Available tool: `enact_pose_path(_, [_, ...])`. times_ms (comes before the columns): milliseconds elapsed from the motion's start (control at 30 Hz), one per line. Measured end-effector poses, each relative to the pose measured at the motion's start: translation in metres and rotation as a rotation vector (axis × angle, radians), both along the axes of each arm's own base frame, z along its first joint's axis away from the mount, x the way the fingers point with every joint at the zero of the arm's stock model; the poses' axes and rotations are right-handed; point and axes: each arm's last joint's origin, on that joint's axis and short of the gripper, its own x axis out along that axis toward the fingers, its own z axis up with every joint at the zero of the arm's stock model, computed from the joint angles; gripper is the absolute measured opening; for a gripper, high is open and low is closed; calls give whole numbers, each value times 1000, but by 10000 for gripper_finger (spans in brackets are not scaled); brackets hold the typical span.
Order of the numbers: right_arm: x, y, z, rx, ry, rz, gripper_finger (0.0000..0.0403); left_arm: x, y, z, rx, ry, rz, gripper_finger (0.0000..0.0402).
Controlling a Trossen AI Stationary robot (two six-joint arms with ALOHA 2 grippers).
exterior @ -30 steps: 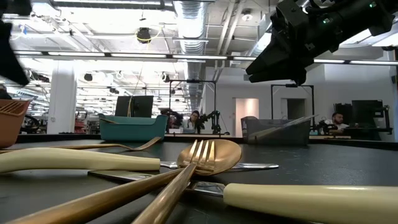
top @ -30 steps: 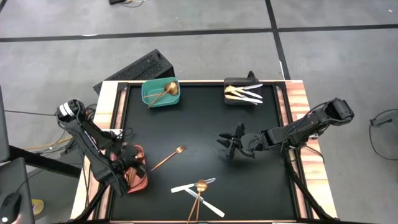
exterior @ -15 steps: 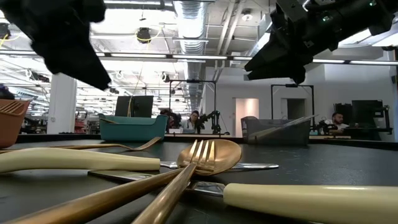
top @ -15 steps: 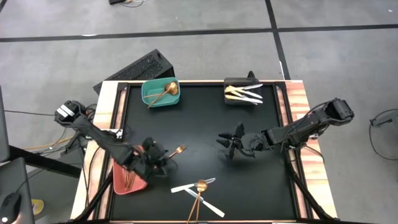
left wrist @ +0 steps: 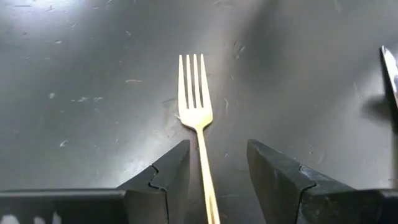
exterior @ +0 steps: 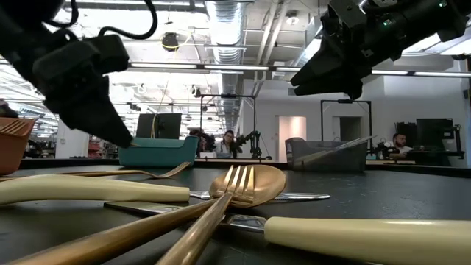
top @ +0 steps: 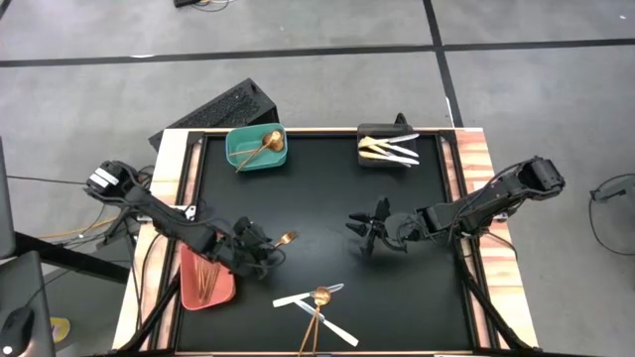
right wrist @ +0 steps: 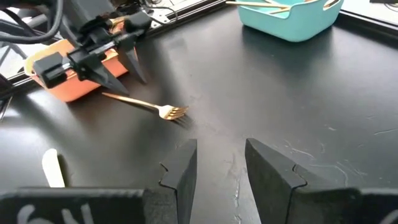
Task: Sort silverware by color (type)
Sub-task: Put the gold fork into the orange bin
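Observation:
A gold fork (left wrist: 196, 106) lies flat on the black mat (top: 327, 188), left of its middle, and also shows in the high view (top: 278, 246). My left gripper (left wrist: 217, 149) is open over the fork's handle, one finger on each side, touching nothing; it also shows in the high view (top: 264, 249). My right gripper (top: 369, 230) is open and empty, raised above the mat right of its middle. Two white-handled knives, a gold spoon and a gold fork lie crossed in a heap (top: 317, 302) near the front edge.
A teal bin (top: 257, 149) with a gold spoon stands at the far left. A black bin (top: 387, 149) with white-handled knives stands at the far right. A salmon bin (top: 206, 281) with gold forks stands at the near left. Bare mat lies between the arms.
My left gripper has gone from over the salmon bin toward the table's right and down, and now stands over the lone fork's handle. The fork and the other silverware have not moved.

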Motion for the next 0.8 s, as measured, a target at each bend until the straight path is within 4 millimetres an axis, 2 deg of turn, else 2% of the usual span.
enact_pose_path(233, [0, 0, -1, -4, 7, 1, 155, -7, 3, -15, -3, -74, -51, 144])
enact_pose_path(533, [0, 0, -1, -5, 8, 1, 155, -8, 5, -15, 66, -59, -74, 144])
enact_pose_path(800, [0, -1, -1, -6, 7, -3, 155, 1, 11, -18, 29, -41, -92, 144])
